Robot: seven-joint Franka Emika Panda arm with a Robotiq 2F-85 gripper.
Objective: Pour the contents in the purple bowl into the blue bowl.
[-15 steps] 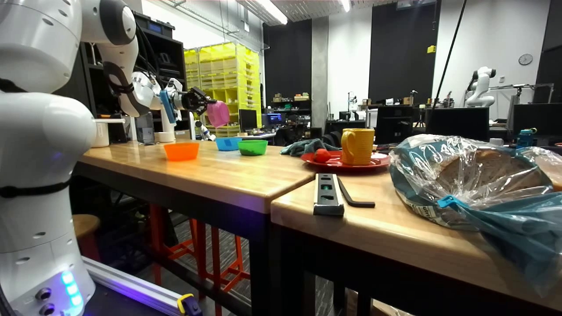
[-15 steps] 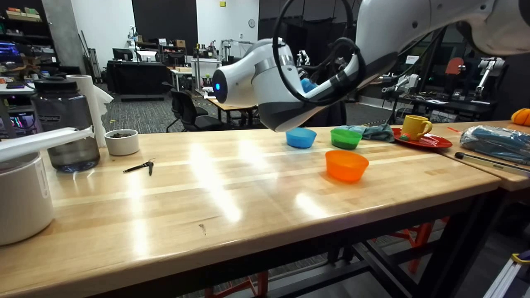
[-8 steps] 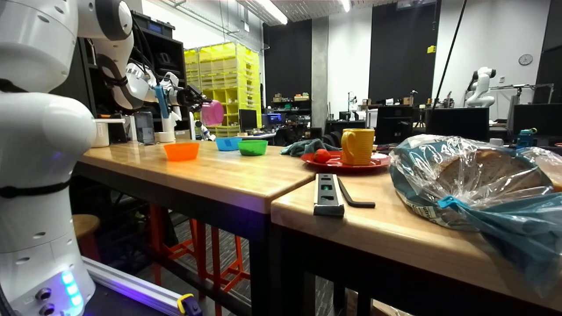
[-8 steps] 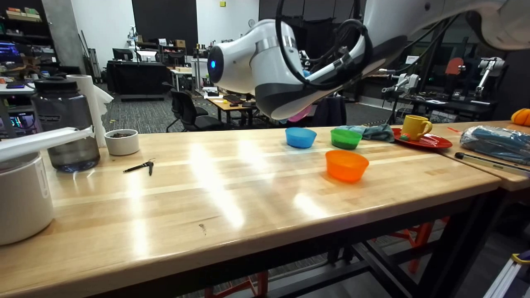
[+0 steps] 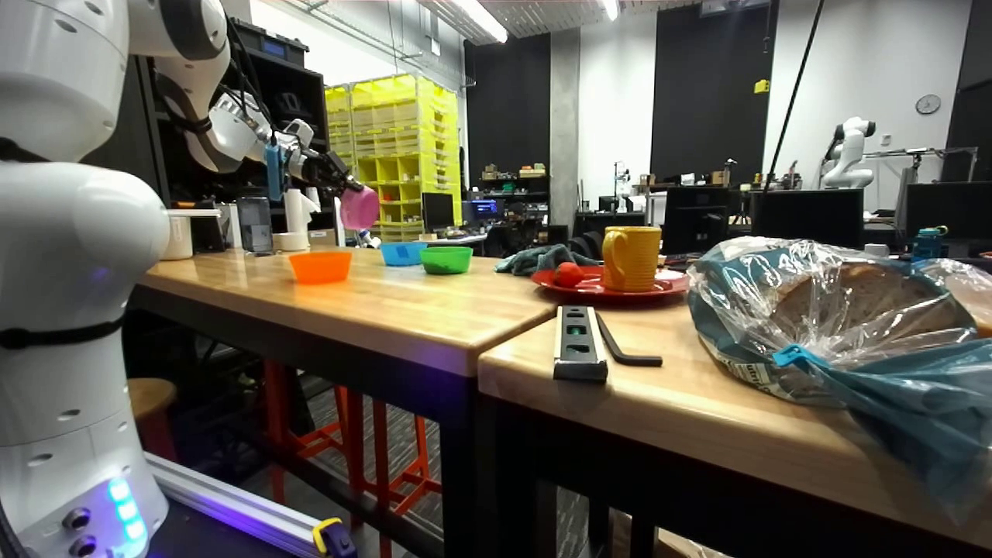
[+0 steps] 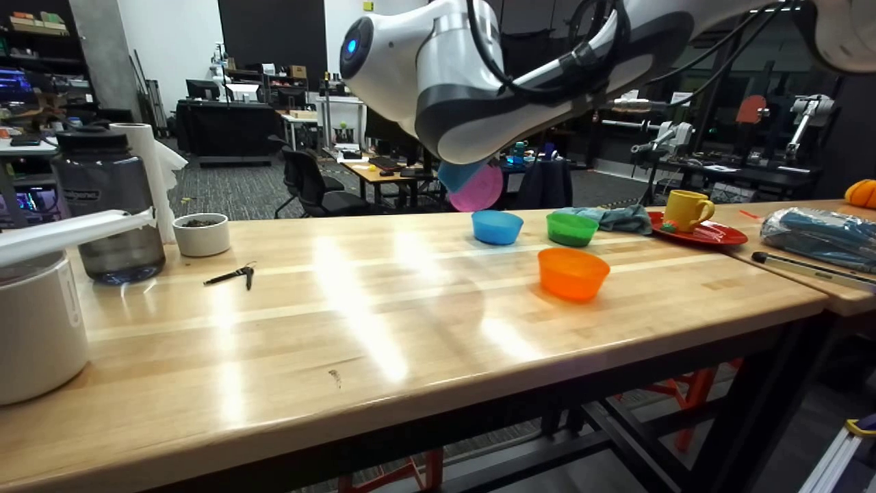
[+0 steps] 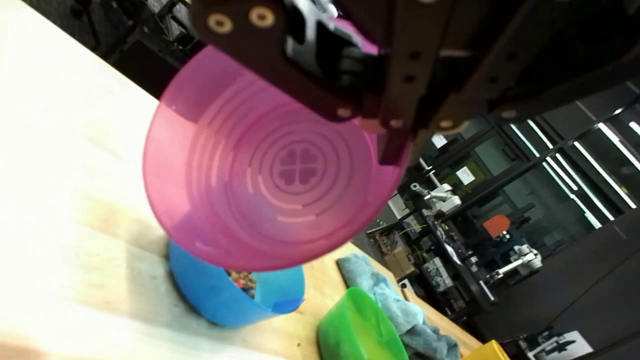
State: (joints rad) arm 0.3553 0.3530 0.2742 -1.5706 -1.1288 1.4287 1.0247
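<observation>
Purple bowl point(image 7: 280, 165) in pincer point(image 5: 354, 185), one; blue bowl point(image 6: 497, 229), one.

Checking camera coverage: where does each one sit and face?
An exterior view: low beside the robot base, facing along the table; arm and gripper show.
An exterior view: above table level, facing across to the blue bowl; arm shows, gripper hidden.
Wrist view: behind the gripper (seen at top), facing into the purple bowl.
Both exterior views share the arm, orange bowl.

Small print, seemingly "nalgene" on the grey bottle point(image 6: 109, 195), "utri" on the bread bag point(image 5: 837, 333)
</observation>
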